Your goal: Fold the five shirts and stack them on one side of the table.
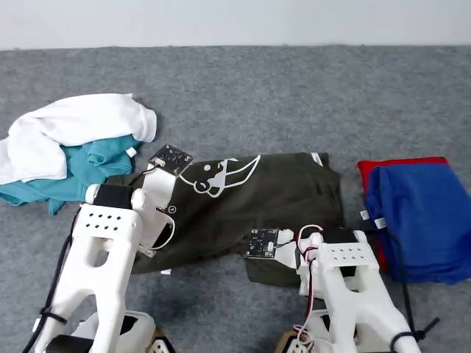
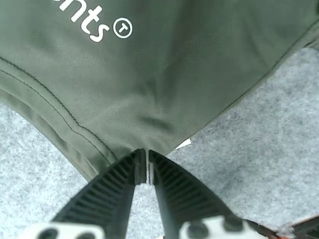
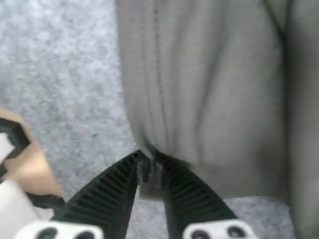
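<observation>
Grey felt-covered table [image 1: 294,95]; pale wall [image 1: 235,22] at 12 o'clock. Five shirts counted. Dark olive printed shirt [image 1: 257,202] spread at centre. Crumpled white shirt [image 1: 73,129] over teal shirt [image 1: 88,165] at 10. Folded blue shirt [image 1: 419,213] on red shirt [image 1: 390,165] at 3. My left tool [image 2: 148,167] and right tool [image 3: 149,167] are each pinched on the olive hem.

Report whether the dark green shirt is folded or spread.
Spread, not folded: the dark green shirt lies open on the table, print up; left tool and right tool each pinch its near edge.
</observation>
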You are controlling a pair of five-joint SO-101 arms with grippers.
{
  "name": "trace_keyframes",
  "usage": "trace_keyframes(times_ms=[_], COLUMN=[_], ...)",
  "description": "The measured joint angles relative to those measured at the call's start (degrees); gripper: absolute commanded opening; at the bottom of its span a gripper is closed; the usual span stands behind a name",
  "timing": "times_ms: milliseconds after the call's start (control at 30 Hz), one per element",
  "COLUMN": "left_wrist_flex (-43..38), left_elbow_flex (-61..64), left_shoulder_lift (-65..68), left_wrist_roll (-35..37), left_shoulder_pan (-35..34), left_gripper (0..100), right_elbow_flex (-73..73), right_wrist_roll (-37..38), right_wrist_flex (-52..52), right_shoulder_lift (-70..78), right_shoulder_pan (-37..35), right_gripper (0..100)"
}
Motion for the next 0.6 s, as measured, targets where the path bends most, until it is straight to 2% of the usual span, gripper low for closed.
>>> trace_keyframes(times_ms=[167,400,600], left_wrist_flex=[0.0,0.0,0.0], left_elbow_flex=[0.0,0.0,0.0], left_shoulder_lift=[0.0,0.0,0.0], left_wrist_roll=[0.0,0.0,0.0], left_shoulder_pan=[0.0,0.0,0.0], left_gripper=[1,1,1], right_elbow_flex=[-2.2,-14.07,-18.73], right_wrist_roll=[0.0,0.35,0.35], right_wrist_flex=[0.88,12.48,13.45], right_shoulder_lift=[1.14,1.14,1.14], right_shoulder_pan=[0.0,-0.18,-0.35], right_gripper=[1.0,1.0,1.0])
